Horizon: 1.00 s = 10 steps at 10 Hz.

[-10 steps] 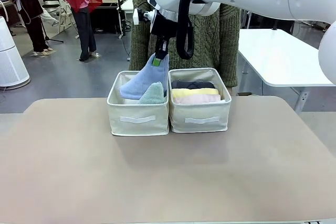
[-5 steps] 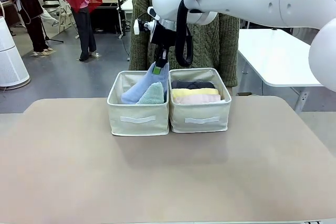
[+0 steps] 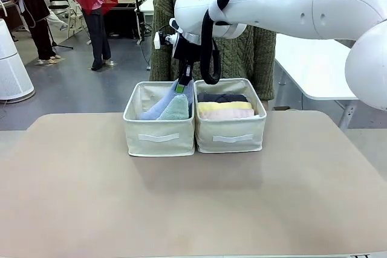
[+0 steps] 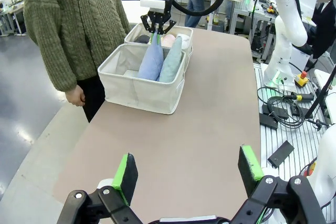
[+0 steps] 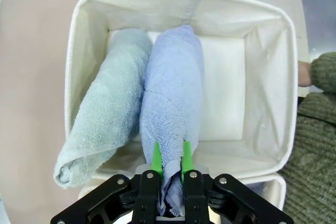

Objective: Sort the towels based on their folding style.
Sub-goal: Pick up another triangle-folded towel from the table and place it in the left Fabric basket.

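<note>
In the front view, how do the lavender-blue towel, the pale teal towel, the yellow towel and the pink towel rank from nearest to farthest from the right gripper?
1. Lavender-blue towel: held between the fingers of the right gripper, in the left bin.
2. Pale teal towel: beside it, same bin.
3. Yellow towel: right bin, middle.
4. Pink towel: right bin, front.

Two cone towels (image 3: 169, 106) lie in the left bin (image 3: 158, 136); rolled towels (image 3: 225, 106) fill the right bin (image 3: 231, 137) touching it.

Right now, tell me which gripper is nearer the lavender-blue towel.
Right. The right gripper is shut on the lavender-blue towel inside the left bin; the left gripper hovers open, far across the table.
</note>
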Each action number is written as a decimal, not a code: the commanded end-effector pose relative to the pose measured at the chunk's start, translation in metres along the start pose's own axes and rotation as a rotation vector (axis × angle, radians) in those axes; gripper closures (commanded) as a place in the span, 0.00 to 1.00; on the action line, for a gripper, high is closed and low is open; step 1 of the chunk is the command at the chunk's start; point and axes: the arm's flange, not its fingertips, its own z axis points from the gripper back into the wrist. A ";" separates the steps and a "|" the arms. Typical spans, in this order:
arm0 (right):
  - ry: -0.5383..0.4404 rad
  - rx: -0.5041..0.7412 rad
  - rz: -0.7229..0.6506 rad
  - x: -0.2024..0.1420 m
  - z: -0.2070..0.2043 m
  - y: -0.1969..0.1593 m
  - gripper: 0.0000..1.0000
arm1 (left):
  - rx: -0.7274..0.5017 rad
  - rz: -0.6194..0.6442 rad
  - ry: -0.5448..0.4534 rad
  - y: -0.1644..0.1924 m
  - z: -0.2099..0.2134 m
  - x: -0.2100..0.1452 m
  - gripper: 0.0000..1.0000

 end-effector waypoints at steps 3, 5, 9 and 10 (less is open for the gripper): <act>-0.057 0.029 0.008 0.008 -0.008 -0.011 0.85 | 0.007 -0.010 0.022 -0.004 -0.001 -0.003 0.00; -0.059 0.037 0.003 0.006 -0.010 -0.010 0.85 | 0.007 -0.010 0.022 -0.004 -0.001 -0.003 0.00; -0.066 0.047 0.005 0.006 -0.009 -0.010 0.00 | 0.007 -0.010 0.022 -0.004 -0.001 -0.003 0.00; -0.064 0.047 0.002 0.006 -0.008 -0.010 0.00 | 0.007 -0.010 0.022 -0.004 -0.001 -0.003 0.00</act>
